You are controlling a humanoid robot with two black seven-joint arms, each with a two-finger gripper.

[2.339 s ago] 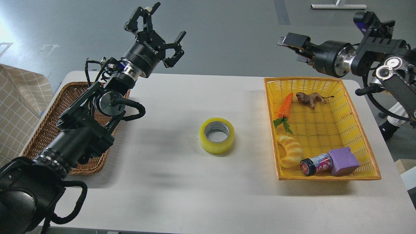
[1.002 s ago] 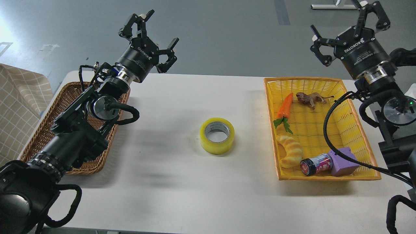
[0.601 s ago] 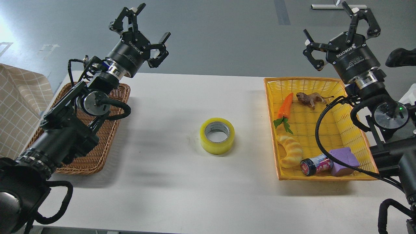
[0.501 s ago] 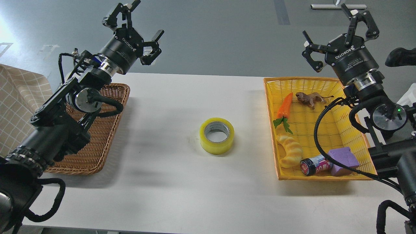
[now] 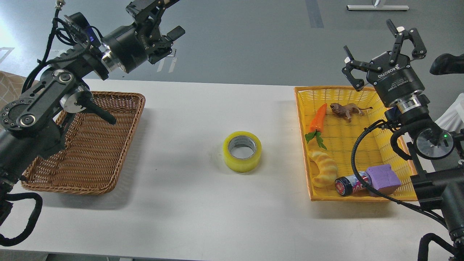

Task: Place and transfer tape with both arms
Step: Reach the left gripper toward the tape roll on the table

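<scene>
While lying flat on the bare desk [image 5: 188, 203] midway between both baskets, within either arm's reach: tape [image 5: 242, 151], untouched, with left fingers [image 5: 173, 34] and right fingers [image 5: 417, 41] spread, empty, raised well apart.

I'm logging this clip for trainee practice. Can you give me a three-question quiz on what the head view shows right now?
1. True or false: the tape lies inside the wicker basket.
2. Which container holds the toy carrot? A) wicker basket B) yellow basket C) neither
3. Fill in: the right gripper has its fingers ____ and holds nothing.

Key:
1. False. It lies flat on the white table, between the two baskets.
2. B, along with the toy lion, croissant toy, small can and purple block.
3. Open. The left gripper is also raised clear of the tape.
</scene>
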